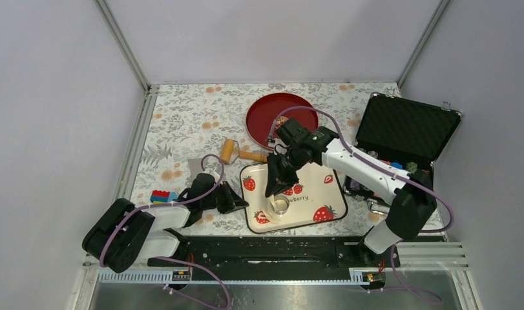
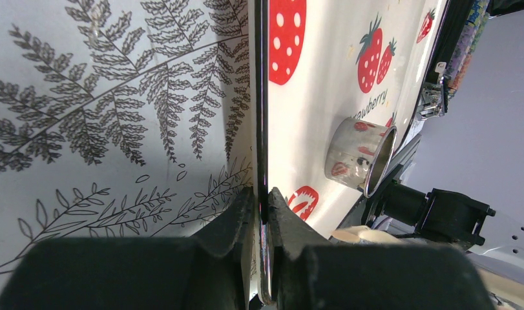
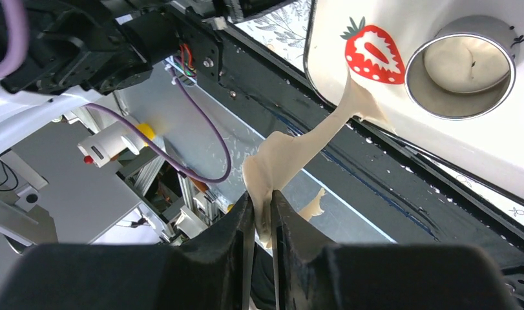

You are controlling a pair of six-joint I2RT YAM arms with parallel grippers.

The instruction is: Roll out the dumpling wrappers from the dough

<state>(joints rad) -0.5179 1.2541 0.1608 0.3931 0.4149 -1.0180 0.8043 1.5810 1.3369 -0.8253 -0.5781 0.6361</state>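
**Operator:** Check left gripper [image 2: 260, 206].

**Inspector:** Pressed together on the left rim of the strawberry tray [image 2: 324, 84], with the rim pinched between both fingers. Set low, just above the fern-print tablecloth [image 2: 117, 97].

**Operator:** Check right gripper [image 3: 262, 206].

**Inspector:** Nearly closed, pinching one end of a dough strip [image 3: 291, 152]. Held clear of the tray surface, over the tray's near part in the top view.

**Operator:** Locate the dough.

**Inspector:** Pulled into a thin band, lifted off the tray. One end hanging free in the air above the tray's near part. Other end clamped between the right fingers, with a small ragged tail hanging beside them.

**Operator:** Locate the metal ring [image 2: 353, 155].

**Inspector:** Upright on the tray, toward the near-left corner, close to the hanging end of the strip. Filled by a round cream dough disc [image 3: 462, 61], lying flat inside the ring.

**Operator:** List remaining items.

**Inspector:** Wooden roller [image 1: 236, 152] on the tablecloth, between tray and red plate [image 1: 272, 113]. Open black case [image 1: 404, 129] right of the tray. Coloured blocks [image 1: 161, 196] at the left, beside the left arm.
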